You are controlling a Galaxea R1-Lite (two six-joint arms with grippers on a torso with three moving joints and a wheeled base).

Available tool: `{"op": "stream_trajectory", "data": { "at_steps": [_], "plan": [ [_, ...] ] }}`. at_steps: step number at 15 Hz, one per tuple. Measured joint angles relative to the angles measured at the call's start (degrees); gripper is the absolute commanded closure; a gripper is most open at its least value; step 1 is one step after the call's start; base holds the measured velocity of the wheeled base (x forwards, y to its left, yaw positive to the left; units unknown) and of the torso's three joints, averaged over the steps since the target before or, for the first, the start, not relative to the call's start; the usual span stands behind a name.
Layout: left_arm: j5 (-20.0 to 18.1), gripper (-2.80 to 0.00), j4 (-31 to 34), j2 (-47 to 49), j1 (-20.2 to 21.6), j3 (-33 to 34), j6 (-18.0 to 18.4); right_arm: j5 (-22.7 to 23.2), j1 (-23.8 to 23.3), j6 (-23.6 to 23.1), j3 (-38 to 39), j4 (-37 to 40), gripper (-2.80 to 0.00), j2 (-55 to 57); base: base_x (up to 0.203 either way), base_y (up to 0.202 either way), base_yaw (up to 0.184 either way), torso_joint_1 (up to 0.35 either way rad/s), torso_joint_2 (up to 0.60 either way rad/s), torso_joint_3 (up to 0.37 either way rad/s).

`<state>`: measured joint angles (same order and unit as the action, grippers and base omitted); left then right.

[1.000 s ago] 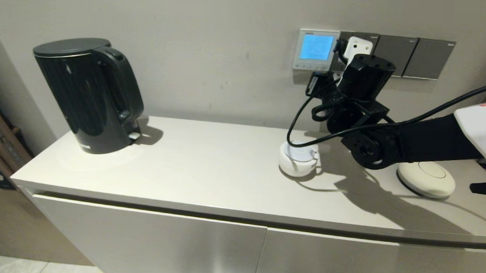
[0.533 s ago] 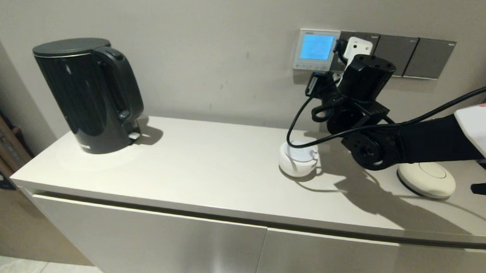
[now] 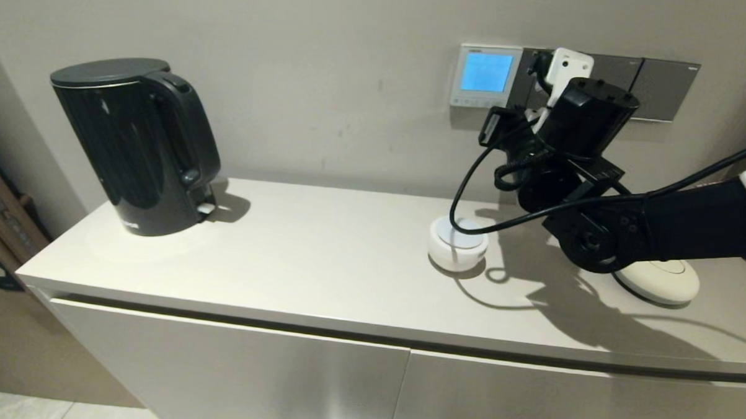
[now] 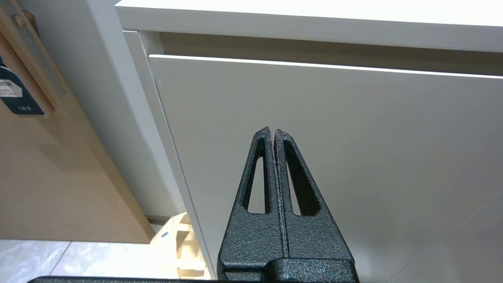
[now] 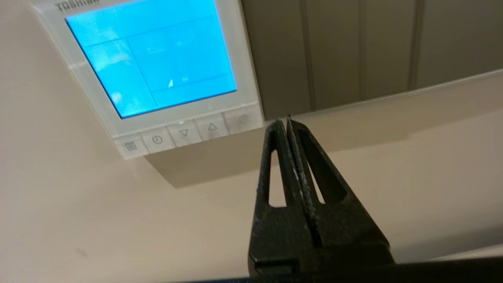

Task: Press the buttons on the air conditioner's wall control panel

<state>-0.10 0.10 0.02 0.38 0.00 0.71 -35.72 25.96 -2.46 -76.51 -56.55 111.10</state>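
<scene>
While the screen glows blue, these notes judge progress from the present layout only.

Panel: the wall control panel [image 3: 484,76] is a small white-framed unit on the wall above the counter [image 3: 321,257], just beside a row of dark grey switch plates [image 3: 625,85].
Buttons: 5 pale buttons [image 5: 184,133] sit in a row along the panel's lower edge, marked with a menu sign, a clock, a down arrow, an up arrow and a power sign.
Right gripper: the right gripper [image 5: 285,122] has its jaws pressed together, holding nothing; its tip sits just beside the panel's lower corner nearest the switch plates, close to the power button but not on it.
Contact: no button is being touched.
Left gripper: the left gripper [image 4: 273,131] is parked low in front of the cabinet door [image 4: 334,157], jaws closed on nothing.
Progress: the lit screen suggests the unit is awake; which buttons have been pressed cannot be told.
Left to do: judged, the tip must shift sideways onto the row and push each button wanted.
Other items: a black kettle [image 3: 136,142] stands well apart at the counter's far end.
</scene>
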Motion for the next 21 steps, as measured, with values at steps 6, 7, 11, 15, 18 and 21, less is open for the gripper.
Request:
{"op": "stream_trajectory", "data": {
  "at_steps": [6,7,11,15,18,21],
  "plan": [
    [0.0,0.0,0.0,0.0,0.0,0.0,0.0,-0.1,-0.6,-0.9,13.4,0.7,0.0,-12.5,0.0,0.0,0.0,0.0,0.0,0.0],
    [0.0,0.0,0.0,0.0,0.0,0.0,0.0,0.1,-1.8,-1.8,16.2,0.9,0.0,-15.1,0.0,0.0,0.0,0.0,0.0,0.0],
    [0.0,0.0,0.0,0.0,0.0,0.0,0.0,3.8,-10.7,-5.8,27.1,1.8,0.0,-26.8,0.0,0.0,0.0,0.0,0.0,0.0],
    [0.0,0.0,0.0,0.0,0.0,0.0,0.0,6.8,-15.2,-6.5,34.8,10.4,0.0,-40.5,0.0,0.0,0.0,0.0,0.0,0.0],
    [0.0,0.0,0.0,0.0,0.0,0.0,0.0,6.9,-15.6,-6.1,42.1,18.5,0.0,-50.3,0.0,0.0,0.0,0.0,0.0,0.0],
    [0.0,0.0,0.0,0.0,0.0,0.0,0.0,7.5,-16.1,-2.4,50.7,21.1,0.0,-55.4,0.0,0.0,0.0,0.0,0.0,0.0]
  ]
}}
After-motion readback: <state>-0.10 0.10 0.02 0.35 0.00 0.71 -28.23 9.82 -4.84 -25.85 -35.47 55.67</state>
